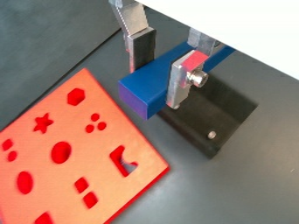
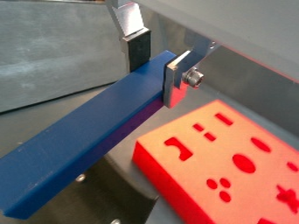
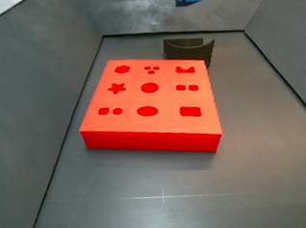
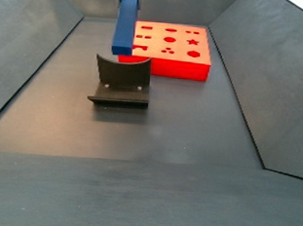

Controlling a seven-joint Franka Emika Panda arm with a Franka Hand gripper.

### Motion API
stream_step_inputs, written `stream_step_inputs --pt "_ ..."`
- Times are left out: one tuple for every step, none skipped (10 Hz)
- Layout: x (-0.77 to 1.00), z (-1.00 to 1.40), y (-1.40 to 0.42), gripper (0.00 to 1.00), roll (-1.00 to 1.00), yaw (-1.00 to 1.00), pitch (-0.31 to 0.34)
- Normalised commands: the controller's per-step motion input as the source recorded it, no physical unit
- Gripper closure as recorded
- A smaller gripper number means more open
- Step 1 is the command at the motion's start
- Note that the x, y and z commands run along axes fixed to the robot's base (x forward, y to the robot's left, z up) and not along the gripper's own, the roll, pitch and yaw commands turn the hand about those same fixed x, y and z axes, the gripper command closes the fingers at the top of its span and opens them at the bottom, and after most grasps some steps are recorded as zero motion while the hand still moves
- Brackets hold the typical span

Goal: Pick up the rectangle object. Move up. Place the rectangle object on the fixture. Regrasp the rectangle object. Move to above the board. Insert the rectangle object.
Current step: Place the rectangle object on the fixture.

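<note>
Jaws (image 1: 165, 63) clamped on rectangle object (image 2: 82, 149) near its upper end | bar hanging above fixture (image 4: 122, 79) | board (image 3: 149, 102) beside

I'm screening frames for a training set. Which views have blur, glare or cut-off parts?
Both wrist views are soft; the end effector holds the rectangle object, its fingers clear. In a side view the bar is cropped by the frame edge, while the board is evenly lit, without glare. In a side view the fixture is sharp.
</note>
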Motion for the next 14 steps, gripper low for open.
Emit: stream_step_inputs --pt "0.10 -0.02 0.02 1.00 -1.00 -0.04 0.109" --pt "0.08 -0.01 0.03 1.00 -1.00 -0.05 0.117" --pt "0.08 -0.01 0.03 1.00 -1.00 -0.06 0.121" --pt "0.08 -0.02 0.04 1.00 -1.00 -0.09 0.132" --pt "0.08 -0.02 0.04 1.00 -1.00 -0.10 0.138" --pt "0.09 -0.02 0.04 1.00 -1.00 -0.14 0.150" --pt "0.09 -0.02 0.04 1.00 -0.97 -0.17 0.151" --pt "0.09 -0.02 0.05 1.00 -0.72 -0.19 0.114" --pt "0.09 -0.02 0.04 1.00 -0.59 -0.19 0.096" --pt "0.08 -0.02 0.04 1.00 -0.35 -0.18 0.055" --pt "0.07 -0.01 0.03 1.00 -0.24 -0.17 0.025" --pt "0.09 -1.00 0.12 1.00 -0.21 -0.07 0.044" --pt "0.10 -1.00 0.13 1.00 -0.19 -0.06 0.021" --pt "0.11 -1.00 0.12 1.00 -0.17 -0.07 0.019"
